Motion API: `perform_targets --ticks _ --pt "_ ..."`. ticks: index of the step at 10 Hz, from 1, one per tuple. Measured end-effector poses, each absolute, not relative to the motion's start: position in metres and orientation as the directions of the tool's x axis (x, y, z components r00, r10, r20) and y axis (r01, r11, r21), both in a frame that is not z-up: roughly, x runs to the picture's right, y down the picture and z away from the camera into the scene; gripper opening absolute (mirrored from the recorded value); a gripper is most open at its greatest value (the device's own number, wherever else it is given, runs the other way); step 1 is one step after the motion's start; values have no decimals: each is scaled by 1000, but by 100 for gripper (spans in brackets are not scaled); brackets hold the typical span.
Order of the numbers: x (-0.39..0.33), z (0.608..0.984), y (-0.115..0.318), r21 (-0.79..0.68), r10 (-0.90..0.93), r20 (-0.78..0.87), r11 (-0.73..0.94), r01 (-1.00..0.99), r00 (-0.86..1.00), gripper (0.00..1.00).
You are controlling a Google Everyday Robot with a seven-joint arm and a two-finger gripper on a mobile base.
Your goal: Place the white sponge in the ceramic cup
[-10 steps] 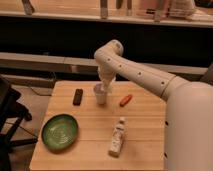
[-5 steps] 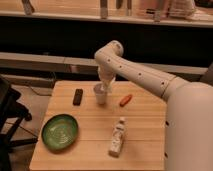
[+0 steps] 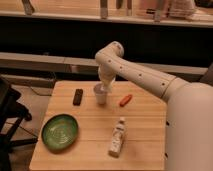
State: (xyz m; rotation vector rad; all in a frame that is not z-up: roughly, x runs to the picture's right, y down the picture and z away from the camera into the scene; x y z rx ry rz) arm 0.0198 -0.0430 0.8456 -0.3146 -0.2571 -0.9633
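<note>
The ceramic cup (image 3: pixel 100 94) is a small whitish-grey cup standing upright near the back middle of the wooden table (image 3: pixel 90 127). My gripper (image 3: pixel 105 85) hangs straight down right over the cup's mouth, at its rim. The white arm reaches to it from the right. The white sponge does not show as a separate thing; it is hidden at the gripper or inside the cup.
A dark rectangular object (image 3: pixel 78 96) lies left of the cup. An orange carrot-like object (image 3: pixel 125 100) lies right of it. A green bowl (image 3: pixel 59 132) sits at the front left. A white bottle (image 3: pixel 117 137) lies at the front middle. A dark chair stands at the far left.
</note>
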Motion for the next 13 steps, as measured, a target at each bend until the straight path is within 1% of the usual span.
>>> perform_targets --ticks 13 --pt "17 856 -45 -104 -770 347 536 838 535 0"
